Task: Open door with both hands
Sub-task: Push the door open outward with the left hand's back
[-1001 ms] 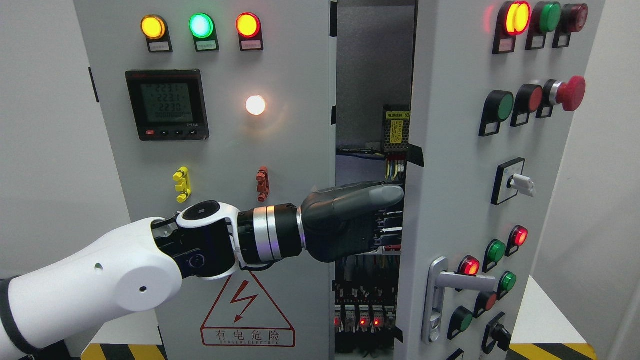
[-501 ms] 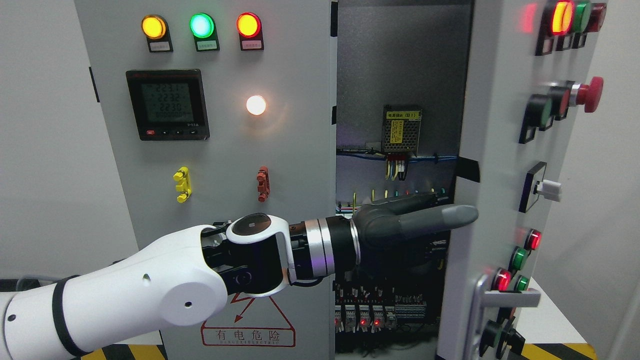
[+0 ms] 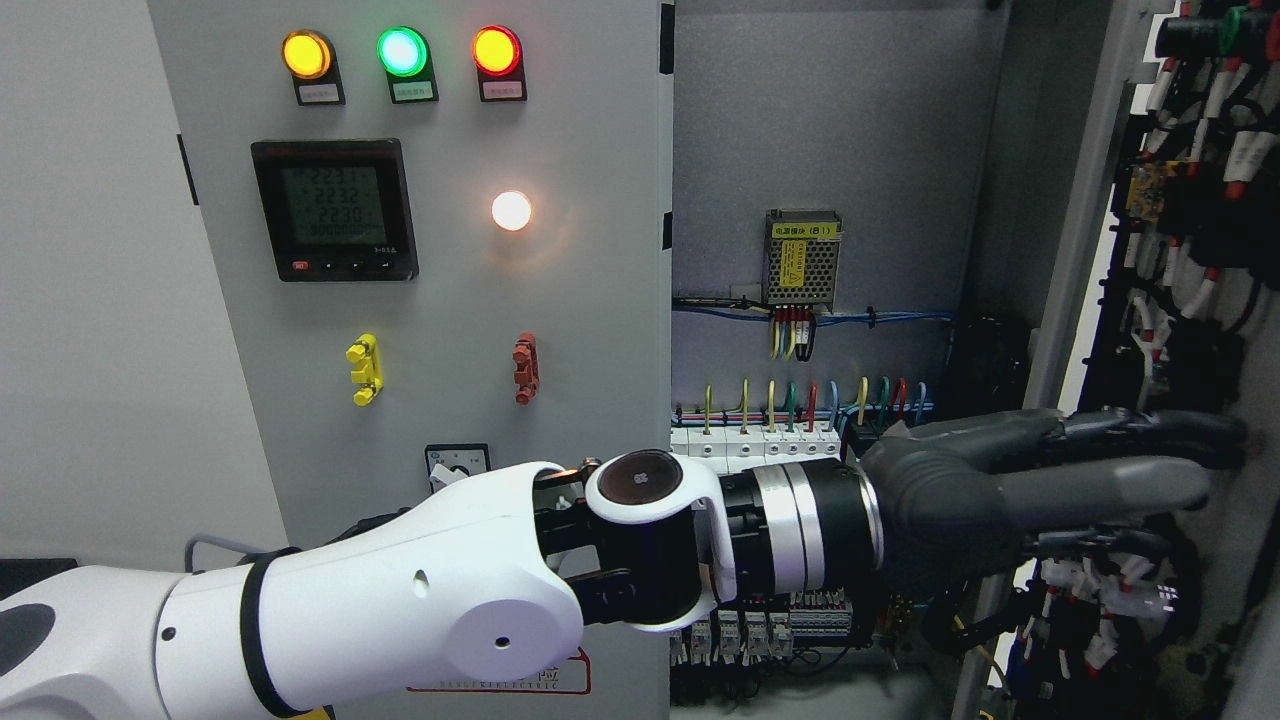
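The grey electrical cabinet's right door (image 3: 1085, 230) stands swung far out, with its wired inner face (image 3: 1195, 250) turned toward me. My left arm reaches in from the lower left and crosses the opening. My left hand (image 3: 1222, 462) is dark grey, with its fingers (image 3: 1110, 490) stretched out flat, and it lies against the door's inner side at mid height, holding nothing. The left door (image 3: 560, 330) stays closed. My right arm is out of view.
Inside the cabinet are a mesh power supply (image 3: 800, 258), coloured wires and a row of breakers (image 3: 750, 445). The left door carries three lit lamps (image 3: 401, 52), a digital meter (image 3: 333, 208), a white lamp (image 3: 511, 210) and yellow (image 3: 363, 369) and red (image 3: 525, 367) clips.
The right door has swung much further out, from showing its button face to showing its wired inside. My left arm has stretched to the right with it, hand still flat.
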Robot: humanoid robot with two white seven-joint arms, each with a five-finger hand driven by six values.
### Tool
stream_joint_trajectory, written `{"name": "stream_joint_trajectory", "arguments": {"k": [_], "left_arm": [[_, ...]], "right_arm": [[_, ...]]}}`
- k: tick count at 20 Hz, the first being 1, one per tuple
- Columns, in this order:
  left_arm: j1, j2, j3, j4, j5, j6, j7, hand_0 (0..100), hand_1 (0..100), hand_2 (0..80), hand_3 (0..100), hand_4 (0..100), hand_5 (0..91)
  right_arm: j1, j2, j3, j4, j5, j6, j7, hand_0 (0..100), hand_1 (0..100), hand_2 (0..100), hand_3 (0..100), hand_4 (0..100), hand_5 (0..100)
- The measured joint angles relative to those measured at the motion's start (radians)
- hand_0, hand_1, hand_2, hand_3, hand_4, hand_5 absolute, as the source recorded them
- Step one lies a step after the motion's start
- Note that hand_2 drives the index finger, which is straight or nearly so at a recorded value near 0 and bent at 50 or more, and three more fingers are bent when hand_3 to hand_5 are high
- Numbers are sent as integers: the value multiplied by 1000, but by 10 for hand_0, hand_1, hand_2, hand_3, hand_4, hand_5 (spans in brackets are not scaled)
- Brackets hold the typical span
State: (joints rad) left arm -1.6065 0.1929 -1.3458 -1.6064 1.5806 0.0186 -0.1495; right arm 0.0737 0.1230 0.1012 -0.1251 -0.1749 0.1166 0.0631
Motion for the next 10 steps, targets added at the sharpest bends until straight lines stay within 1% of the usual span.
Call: {"name": "stream_joint_trajectory", "arguments": {"k": [5, 10], "left_arm": [[-7, -88, 12, 19, -20, -3, 18, 120, 556, 0, 0, 0, 0], [-6, -173, 17, 70, -29, 0, 24, 120, 556, 0, 0, 0, 0]], "right_arm": [[0, 0, 0, 0, 0, 0, 0, 57, 143, 0, 0, 0, 0], [0, 0, 0, 0, 0, 0, 0, 56, 143, 0, 0, 0, 0]]}}
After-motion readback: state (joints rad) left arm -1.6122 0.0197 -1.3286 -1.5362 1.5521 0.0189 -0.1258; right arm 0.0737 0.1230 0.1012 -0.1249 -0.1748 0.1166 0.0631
